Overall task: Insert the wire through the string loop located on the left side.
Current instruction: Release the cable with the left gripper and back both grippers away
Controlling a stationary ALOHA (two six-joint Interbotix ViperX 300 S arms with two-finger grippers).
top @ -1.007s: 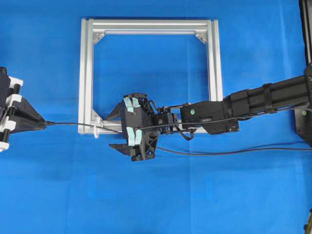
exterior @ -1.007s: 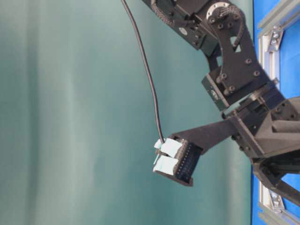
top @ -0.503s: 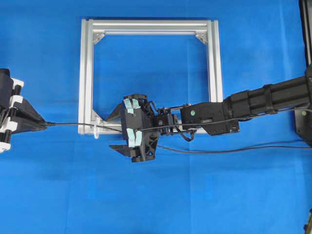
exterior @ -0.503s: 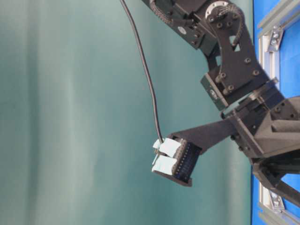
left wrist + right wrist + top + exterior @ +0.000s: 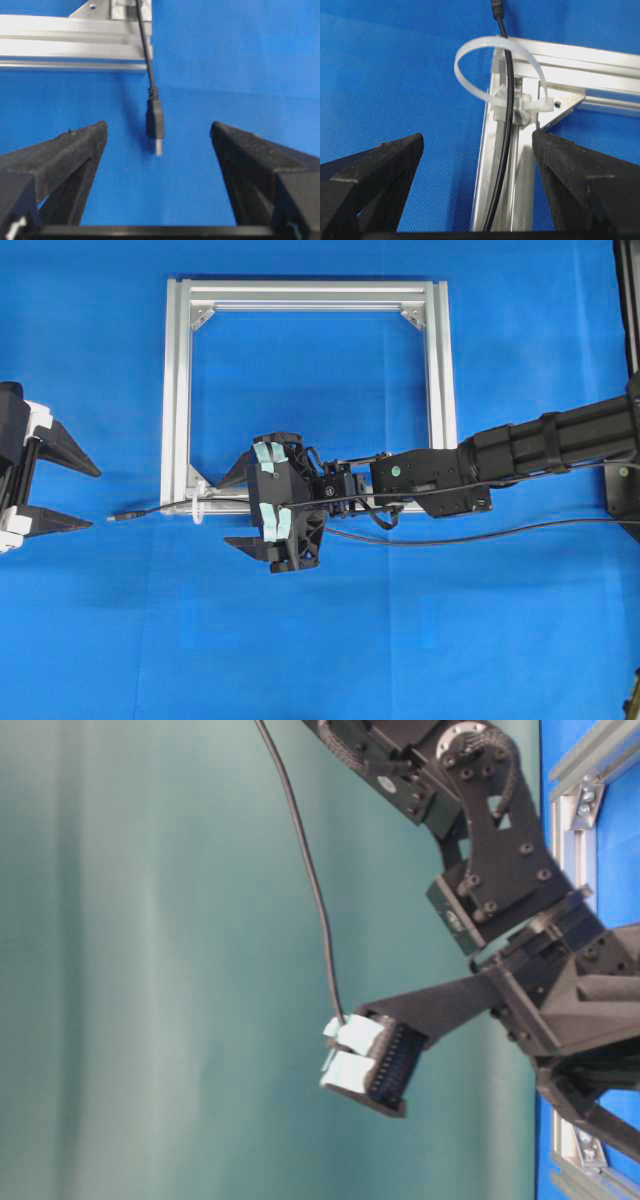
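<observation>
Overhead view: the silver frame (image 5: 305,300) is seen lying flat on the blue surface (image 5: 320,640), nearer the far edge than the near one.
String loop: the string loop (image 5: 200,503) is fixed at the frame's near-left corner; from the right wrist camera it is shown as a whitish arch (image 5: 495,45) over the frame bar.
Wire: the wire (image 5: 160,508) is threaded through the loop, its plug tip (image 5: 155,120) lying on the surface just outside the frame's left bar, untouched by either gripper.
Left gripper: the left gripper (image 5: 85,498) is held spread wide at the surface's left edge, the plug tip lying between its fingers (image 5: 65,160) with clear gaps on both sides.
Right gripper: the right gripper (image 5: 235,510) is spread wide over the frame's near bar, just right of the loop, nothing gripped; the wire is seen running between its fingers (image 5: 375,170).
</observation>
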